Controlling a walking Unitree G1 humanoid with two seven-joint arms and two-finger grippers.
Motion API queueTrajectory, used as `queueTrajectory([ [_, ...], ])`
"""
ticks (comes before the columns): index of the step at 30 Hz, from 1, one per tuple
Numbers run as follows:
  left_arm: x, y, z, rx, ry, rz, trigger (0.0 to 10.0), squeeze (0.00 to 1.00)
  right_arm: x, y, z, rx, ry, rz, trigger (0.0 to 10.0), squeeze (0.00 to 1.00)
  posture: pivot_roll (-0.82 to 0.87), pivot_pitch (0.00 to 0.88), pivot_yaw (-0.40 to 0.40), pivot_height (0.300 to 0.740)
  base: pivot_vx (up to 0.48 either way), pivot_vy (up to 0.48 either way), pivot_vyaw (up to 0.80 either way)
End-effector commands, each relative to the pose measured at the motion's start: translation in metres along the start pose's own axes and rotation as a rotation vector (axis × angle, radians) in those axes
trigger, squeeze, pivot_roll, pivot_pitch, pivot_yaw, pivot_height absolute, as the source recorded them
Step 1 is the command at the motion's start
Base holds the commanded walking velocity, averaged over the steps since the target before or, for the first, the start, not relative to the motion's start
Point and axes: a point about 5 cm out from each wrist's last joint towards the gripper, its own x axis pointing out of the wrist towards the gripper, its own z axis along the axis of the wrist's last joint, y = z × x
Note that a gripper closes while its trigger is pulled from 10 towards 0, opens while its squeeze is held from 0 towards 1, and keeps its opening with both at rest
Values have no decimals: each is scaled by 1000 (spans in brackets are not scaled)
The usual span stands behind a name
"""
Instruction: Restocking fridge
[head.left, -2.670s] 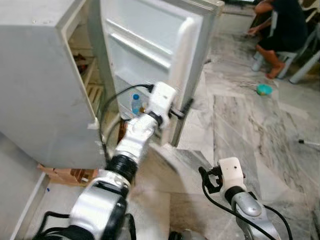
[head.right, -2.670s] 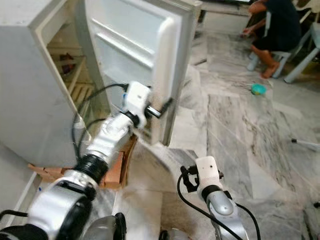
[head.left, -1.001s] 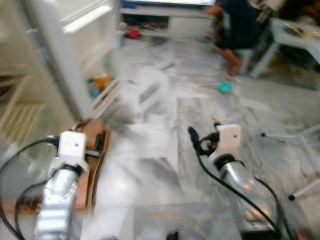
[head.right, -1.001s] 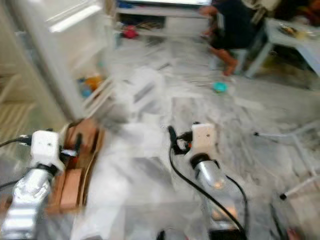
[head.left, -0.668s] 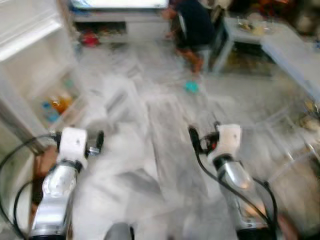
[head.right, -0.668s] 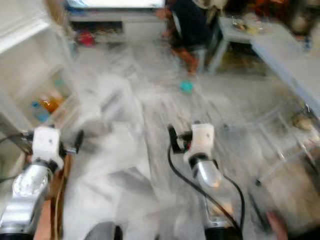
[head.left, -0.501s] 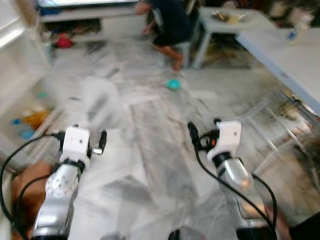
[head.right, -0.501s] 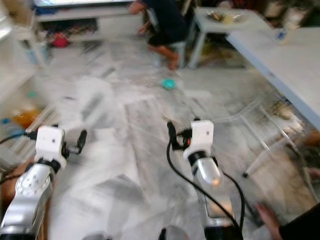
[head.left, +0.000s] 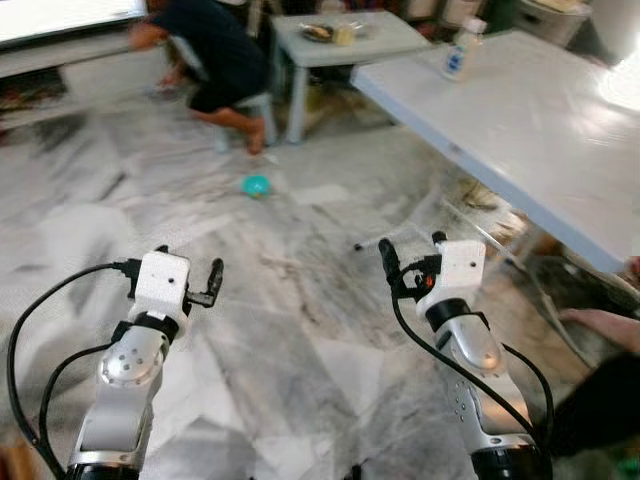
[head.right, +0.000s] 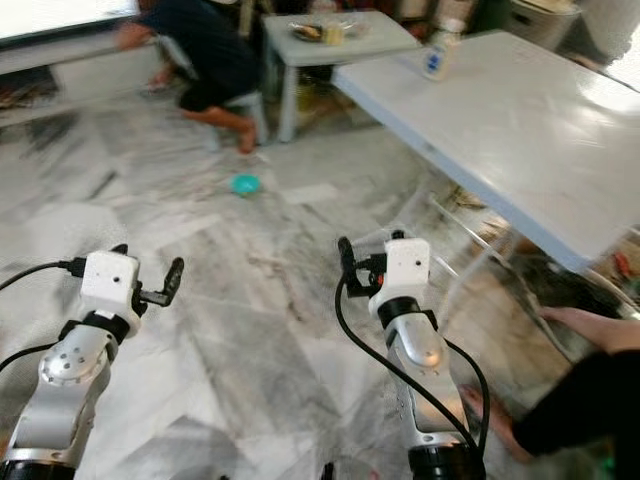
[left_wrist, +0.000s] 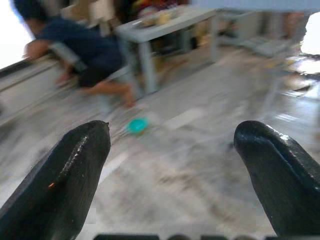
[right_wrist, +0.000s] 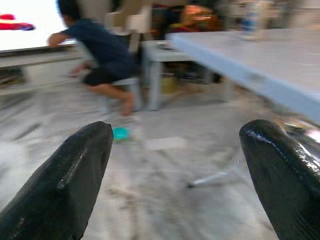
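Bottle (head.left: 456, 52) on long table (head.left: 540, 120)

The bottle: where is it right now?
In the left eye view, the bottle stands at the far end of the long grey table, ahead on the right, beside a small table with a plate.

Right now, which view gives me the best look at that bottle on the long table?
The right eye view: the bottle stands sharp and whole near the far end of the long table. The left eye view shows it too, nearer the frame's top edge. The right wrist view shows it blurred; in the left wrist view I cannot make it out.
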Motion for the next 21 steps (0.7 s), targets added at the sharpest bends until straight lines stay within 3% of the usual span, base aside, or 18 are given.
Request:
queueTrajectory([
  [1, 0, -4, 1, 7, -1, -18, 10000, 0, -1, -5, 2, -7, -9, -18, 10000, 0, 45, 54, -50, 740, 480, 0, -800],
  [9, -13, 2, 0, -28, -38, 31, 10000, 0, -10, -7, 19, -18, -117, -19, 10000, 0, 32, 30, -34, 740, 480, 0, -678],
  [13, -21, 1, -5, -62, -46, 49, 10000, 0, -21, -9, 14, -23, -105, -38, 10000, 0, 34, 21, -32, 740, 480, 0, 0],
  [21, -13, 1, -2, -90, -67, 89, 10000, 0, -20, -5, 14, -40, -115, -13, 10000, 0, 26, 9, -29, 740, 479, 0, 0],
])
